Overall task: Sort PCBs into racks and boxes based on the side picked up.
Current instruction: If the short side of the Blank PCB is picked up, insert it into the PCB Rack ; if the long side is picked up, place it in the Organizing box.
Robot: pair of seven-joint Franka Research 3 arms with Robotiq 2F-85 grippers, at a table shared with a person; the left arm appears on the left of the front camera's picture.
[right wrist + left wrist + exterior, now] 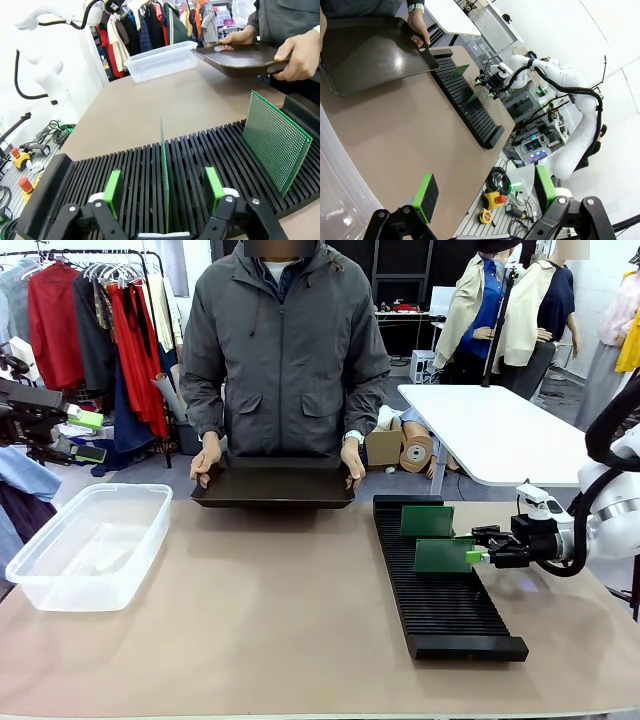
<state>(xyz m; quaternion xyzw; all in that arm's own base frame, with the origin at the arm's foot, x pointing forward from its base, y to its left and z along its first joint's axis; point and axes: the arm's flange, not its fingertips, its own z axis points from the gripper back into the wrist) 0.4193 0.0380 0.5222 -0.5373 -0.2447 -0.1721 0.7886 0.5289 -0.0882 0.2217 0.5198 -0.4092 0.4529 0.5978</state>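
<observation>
From my right wrist camera, one circuit board stands edge-on in a slot of the black rack, so I see only a thin green line; its lower end is hidden behind the gripper body. It sits midway between the pads of my right gripper, whose jaws stand wide apart with a clear gap on both sides, gripping nothing. A second circuit board stands upright a few slots away, dotted face toward me.

On the front camera both boards stand in the far half of the rack, and the right gripper is just beside the nearer one.

My left gripper hangs above the worktop with jaws wide open and empty; the clear tub lies at the worktop's left, cut off in that wrist view.

The person's hands hold a black tray at the far edge.
</observation>
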